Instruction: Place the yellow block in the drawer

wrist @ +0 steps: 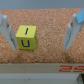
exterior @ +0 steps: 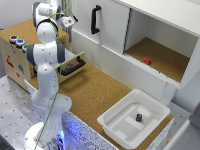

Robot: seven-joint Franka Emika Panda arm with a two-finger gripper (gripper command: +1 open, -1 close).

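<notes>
The yellow block (wrist: 26, 38), marked with a black "U", lies on a cork surface in the wrist view. It sits between the fingers of my gripper (wrist: 40, 34) but closer to one finger (wrist: 5, 30) than to the other. The gripper is open and touches nothing. In the exterior view the gripper (exterior: 68, 21) hangs over the top of the wooden box (exterior: 14, 60), and the arm hides the block. The drawer (exterior: 73, 64), with its black bar handle, stands pulled out from the box's side, below the gripper.
A white plastic bin (exterior: 134, 119) with a small dark block (exterior: 139, 117) sits on the exterior view's right. An open white cabinet (exterior: 160, 55) holds a red block (exterior: 147, 60). Its door has a vertical black handle (exterior: 95, 19). Coloured buttons (exterior: 17, 41) sit on the box's front.
</notes>
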